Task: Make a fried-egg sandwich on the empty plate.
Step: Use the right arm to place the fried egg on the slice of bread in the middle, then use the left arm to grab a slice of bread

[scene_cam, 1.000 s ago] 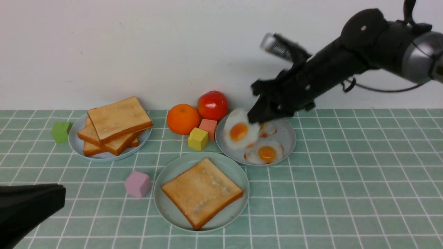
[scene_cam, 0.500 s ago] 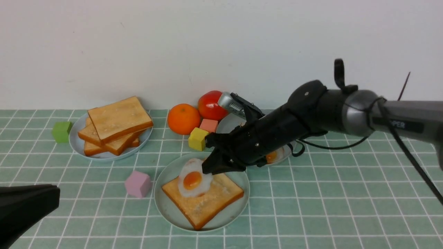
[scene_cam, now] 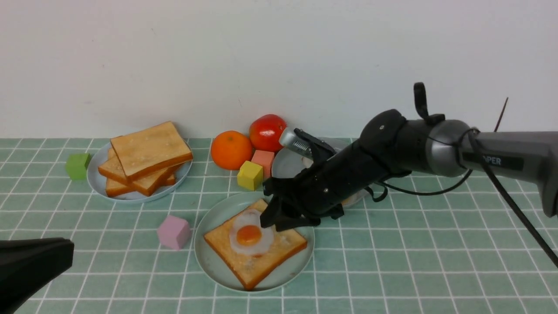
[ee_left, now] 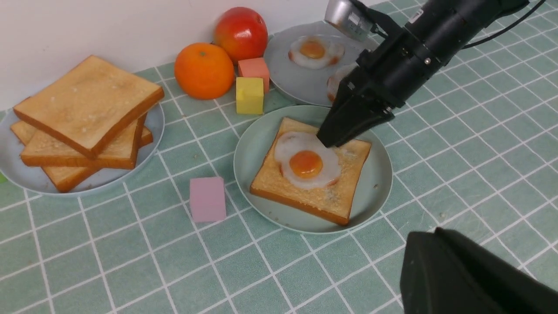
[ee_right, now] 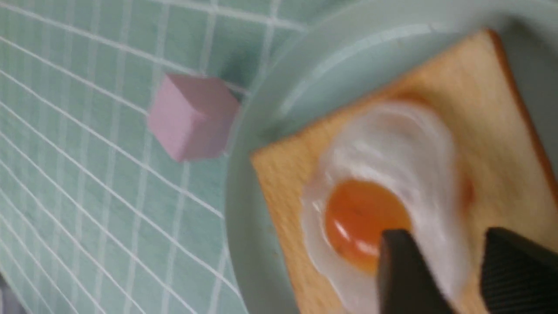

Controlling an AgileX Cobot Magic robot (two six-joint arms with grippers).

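The mint-green plate (scene_cam: pixel 205 257) (ee_left: pixel 244 152) at front centre holds one toast slice (scene_cam: pixel 261 257) (ee_left: pixel 314 196). A fried egg (scene_cam: pixel 250 237) (ee_left: pixel 307 163) (ee_right: pixel 392 196) lies flat on that slice. My right gripper (scene_cam: pixel 279 220) (ee_left: pixel 331 139) (ee_right: pixel 444 244) hovers at the egg's far right edge, open, with its two fingers (ee_right: pixel 401 270) apart and nothing between them. My left gripper (scene_cam: pixel 67 253) (ee_left: pixel 418 237) is shut and empty, high at the front left, apart from the plate. More toast slices (scene_cam: pixel 148 150) are stacked at back left.
The toast stack sits on a grey-blue plate (scene_cam: pixel 93 179). A second grey-blue plate (scene_cam: pixel 287 163) with other eggs (ee_left: pixel 314 50) lies under the right arm. An orange (scene_cam: pixel 230 149), a tomato (scene_cam: pixel 267 131), and yellow (scene_cam: pixel 249 175), salmon (scene_cam: pixel 263 159), pink (scene_cam: pixel 173 232) and green (scene_cam: pixel 77 165) cubes stand nearby.
My right arm carried an egg from the back plate down onto the toast, then opened and let it go. The egg now lies flat. The left gripper barely moved.
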